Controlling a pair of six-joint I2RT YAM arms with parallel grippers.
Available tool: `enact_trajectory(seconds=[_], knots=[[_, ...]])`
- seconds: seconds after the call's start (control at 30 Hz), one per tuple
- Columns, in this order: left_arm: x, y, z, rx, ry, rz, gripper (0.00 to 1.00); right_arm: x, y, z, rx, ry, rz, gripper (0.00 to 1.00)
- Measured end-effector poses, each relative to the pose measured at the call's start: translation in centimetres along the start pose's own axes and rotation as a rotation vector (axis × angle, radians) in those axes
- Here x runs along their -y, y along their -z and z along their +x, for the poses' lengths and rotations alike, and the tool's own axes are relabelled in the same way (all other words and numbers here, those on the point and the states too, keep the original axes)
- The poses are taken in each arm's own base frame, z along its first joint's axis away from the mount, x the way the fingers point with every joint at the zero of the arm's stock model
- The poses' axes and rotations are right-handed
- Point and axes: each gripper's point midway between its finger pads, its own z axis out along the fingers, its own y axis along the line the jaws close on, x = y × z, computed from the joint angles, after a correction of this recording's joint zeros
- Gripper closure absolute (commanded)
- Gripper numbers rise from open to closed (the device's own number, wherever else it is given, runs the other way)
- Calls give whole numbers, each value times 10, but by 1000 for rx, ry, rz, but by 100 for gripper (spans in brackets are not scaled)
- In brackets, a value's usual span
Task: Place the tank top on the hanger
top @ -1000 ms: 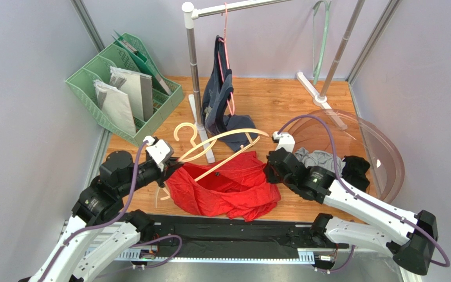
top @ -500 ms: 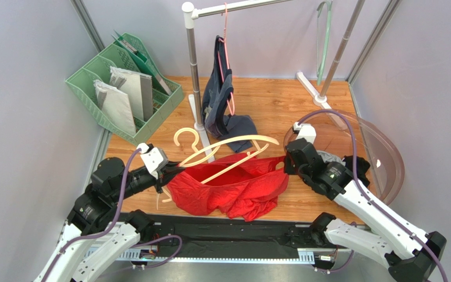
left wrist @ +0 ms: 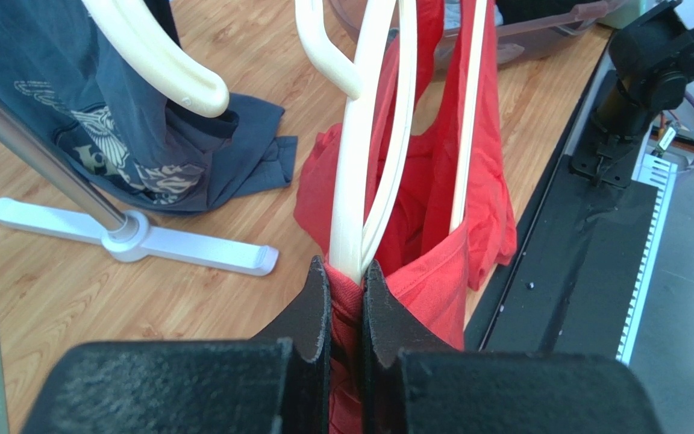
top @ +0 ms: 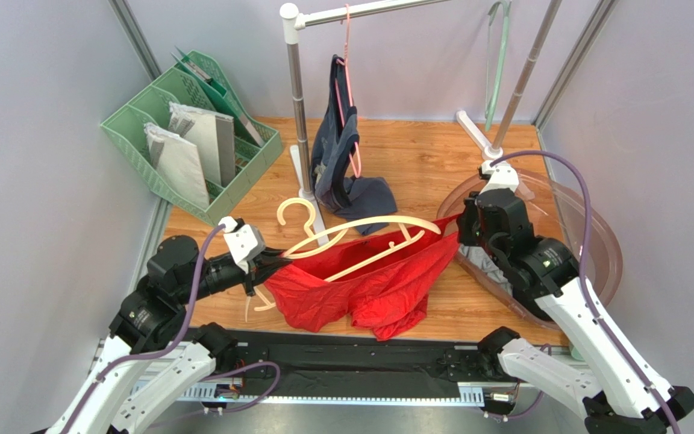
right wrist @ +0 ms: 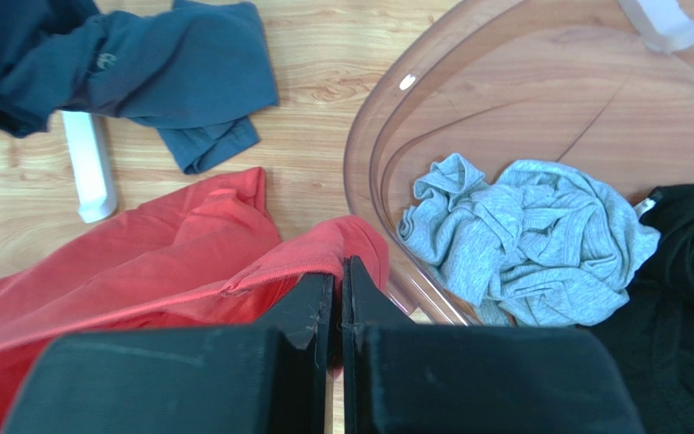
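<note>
Grip check, left claw [left wrist: 346,282]: both fingers are pressed together on the near shoulder of the cream hanger [top: 370,231], with a fold of the red tank top [top: 373,285] pinched in beside it. We see no gap between the pads. From the left wrist, the hanger's arm and bar run straight ahead from the fingertips, with red cloth draped between and beside them. We cannot tell whether the far shoulder sits inside the garment.

Right claw [right wrist: 340,271]: clamped on a hem of the tank top, with fabric bunched at the fingertips and trailing back under the claw.

Position of task items, top view: the tank top's upper edge is stretched between the two claws and lifted off the table [top: 414,163]. Its lower part sags in folds below that line. The hanger lies along the same line, just above the cloth. Its far end is near the right claw, and its hook stands up partway along from the left claw.

Surroundings:
- A clear tub [right wrist: 387,136] has its rim just beyond the right fingertips.
- A grey cloth [right wrist: 523,235] and a black cloth [right wrist: 676,271] lie inside the tub.
- A navy top [top: 337,145] hangs on a pink hanger [top: 351,90] from the rail [top: 369,9], beyond the hook, with its tail resting on the table.
</note>
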Motion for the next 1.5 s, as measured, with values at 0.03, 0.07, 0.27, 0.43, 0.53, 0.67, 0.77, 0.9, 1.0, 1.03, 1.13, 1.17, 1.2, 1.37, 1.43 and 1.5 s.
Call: enact_trajectory(seconds=[0.03,0.07,0.27,0.43,0.53,0.67,0.77,0.9,1.0,1.03,1.13,1.17,1.2,1.37,1.43,1.5], knots=[[-1,-1,1,-5,2,-4,100,-1,4,-4,4,0,-8,100],[-3,-3,3,-15,6,-10,100,-2,8,-8,9,0,-17,100],[-13,-15,15,-80,34,-32,100,-11,34,-31,42,-14,-88,100],[-16,-20,21,-111,45,-38,100,-16,41,-38,42,-9,-119,100],[-17,-22,23,-120,45,-43,100,-22,44,-43,40,-5,-147,100],[-17,-27,28,-147,51,-34,100,-34,47,-46,31,6,-193,100],[-16,-32,32,-171,54,-27,100,-45,48,-49,24,19,-222,100],[-17,-35,35,-189,56,-30,100,-65,45,-53,16,39,-269,100],[-18,-35,34,-192,55,-37,100,-81,44,-51,10,57,-308,100],[-18,-35,32,-188,53,-37,100,-88,43,-50,5,66,-323,100],[-18,-36,28,-175,51,-33,100,-106,39,-45,-15,95,-350,100],[-18,-37,27,-171,52,-31,100,-114,36,-43,-19,103,-359,100],[-18,-37,26,-170,52,-29,100,-120,34,-41,-24,112,-366,100],[-20,-41,29,-184,57,-33,100,-152,37,-32,-41,168,-417,100],[-23,-42,31,-194,59,-45,100,-164,44,-32,-32,183,-446,100],[-27,-43,34,-207,61,-67,100,-172,51,-33,-17,189,-469,100]])
